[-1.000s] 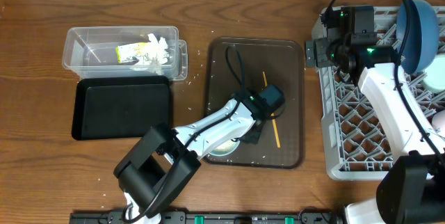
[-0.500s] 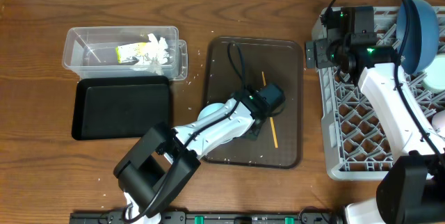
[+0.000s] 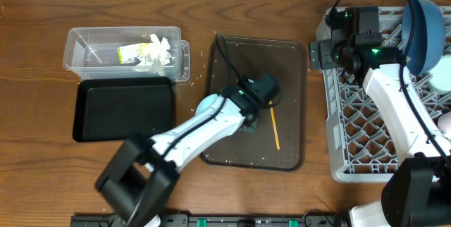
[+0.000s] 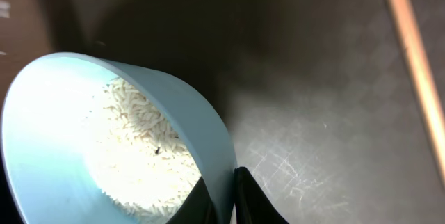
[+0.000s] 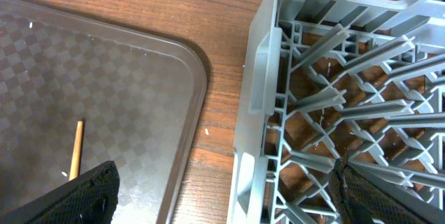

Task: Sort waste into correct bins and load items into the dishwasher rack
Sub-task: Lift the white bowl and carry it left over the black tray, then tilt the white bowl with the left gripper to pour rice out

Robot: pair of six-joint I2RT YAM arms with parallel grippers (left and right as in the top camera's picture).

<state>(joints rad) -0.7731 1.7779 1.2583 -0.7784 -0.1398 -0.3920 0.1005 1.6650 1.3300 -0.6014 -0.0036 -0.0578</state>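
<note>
My left gripper (image 4: 224, 200) is shut on the rim of the mint-green bowl (image 4: 83, 133), one finger inside and one outside. The bowl is tilted and holds white rice (image 4: 139, 154). From overhead the bowl (image 3: 209, 105) peeks out beside the left arm, over the left part of the brown tray (image 3: 289, 65). A yellow-orange stick (image 3: 275, 128) lies on that tray. My right gripper (image 5: 222, 196) stands open above the left edge of the grey rack (image 3: 366, 128), holding nothing. A dark-blue dish (image 3: 425, 33) stands in the rack.
The clear tub (image 3: 81, 47) at the back left holds tissues (image 3: 158, 52) and a yellow-green wrapper (image 3: 130, 53). The black tray (image 3: 123, 108) lies just in front of it. Loose rice grains (image 3: 192, 79) dot the wood between the tub and the brown tray.
The left gripper has finished closing on the bowl's rim. The left arm has carried the bowl from the tray's front toward its left middle. The right arm has not moved.
</note>
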